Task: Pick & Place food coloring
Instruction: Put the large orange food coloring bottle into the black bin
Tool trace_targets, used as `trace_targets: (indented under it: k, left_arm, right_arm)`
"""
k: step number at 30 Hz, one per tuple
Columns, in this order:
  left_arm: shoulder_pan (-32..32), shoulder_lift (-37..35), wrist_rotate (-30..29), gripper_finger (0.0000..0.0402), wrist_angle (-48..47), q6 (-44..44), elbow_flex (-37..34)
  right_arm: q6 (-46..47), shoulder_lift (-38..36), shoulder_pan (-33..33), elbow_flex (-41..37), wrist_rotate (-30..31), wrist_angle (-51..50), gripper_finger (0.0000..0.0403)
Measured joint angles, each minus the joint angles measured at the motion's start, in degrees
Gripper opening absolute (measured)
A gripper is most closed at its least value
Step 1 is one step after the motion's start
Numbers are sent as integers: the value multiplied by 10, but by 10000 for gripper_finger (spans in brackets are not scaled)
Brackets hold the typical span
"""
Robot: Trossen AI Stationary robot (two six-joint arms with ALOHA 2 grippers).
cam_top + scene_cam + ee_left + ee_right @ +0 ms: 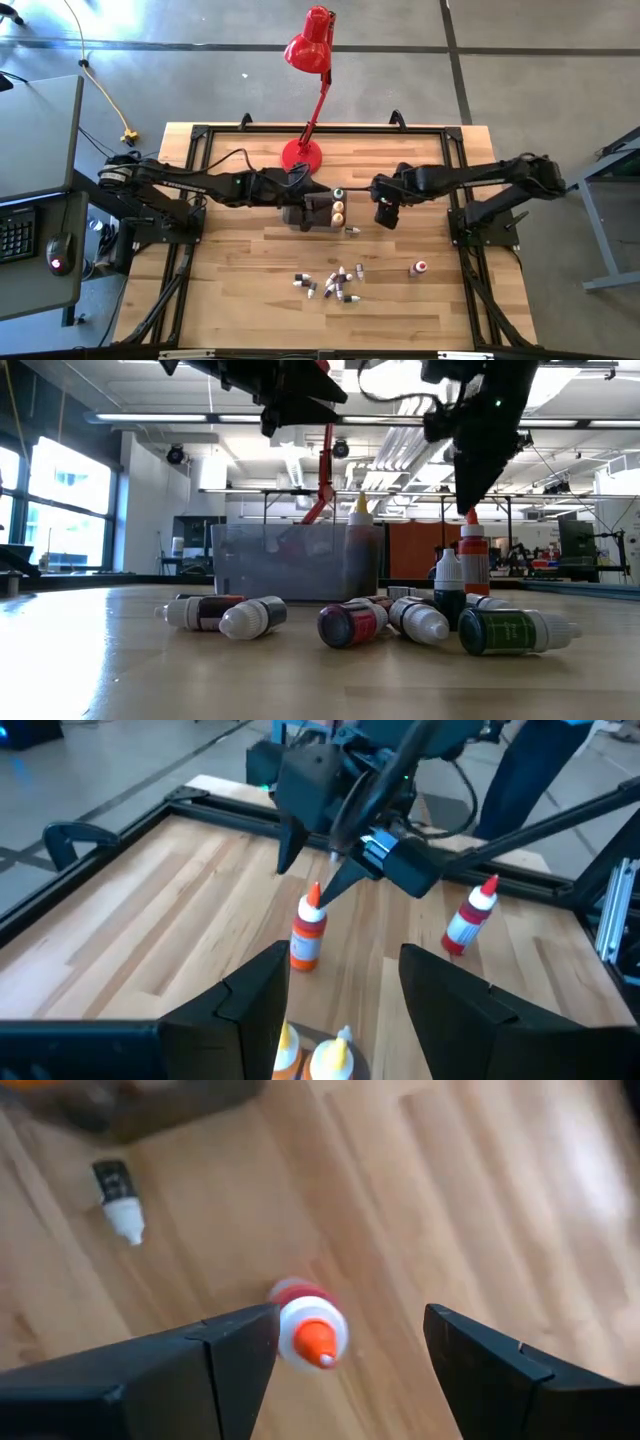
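Three bottles (338,205) already stand in the grey tub (318,212) at frame centre, beneath the open, empty left gripper (297,214). About a dozen bottles remain loose: a lower-centre cluster (330,283), one upright at right (420,268). The right gripper (385,217), jaws spread, hovers over an upright orange-tipped bottle (310,1330), not yet gripped.

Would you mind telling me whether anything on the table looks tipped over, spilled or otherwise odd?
Most of the food coloring bottles lie toppled in a loose heap on the table's front part, while one red bottle stands upright apart to the right. No spill or damage shows.
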Motion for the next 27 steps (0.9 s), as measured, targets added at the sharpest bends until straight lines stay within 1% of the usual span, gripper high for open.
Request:
trace_targets:
  k: [5, 11, 15, 19, 25, 27]
  left_arm:
    - [0, 0, 0, 188, -16, 0, 0]
    - [0, 0, -1, 188, -21, 0, 0]
    - [0, 0, -1, 188, -22, 0, 0]
    - [0, 0, -1, 188, -22, 0, 0]
    - [0, -3, -1, 188, -23, 0, 0]
    - [0, -11, -2, 188, -23, 0, 0]
  right_arm:
    - [-9, 37, -16, 0, -57, 8, 243]
    - [-11, 61, -23, 0, -42, 6, 243]
    - [-8, 61, -28, 0, -48, 6, 236]
    - [-7, 61, -29, 0, -59, 0, 199]
    - [-8, 60, -29, 1, -90, -2, 115]
    - [-11, 60, -29, 1, -94, 0, 111]
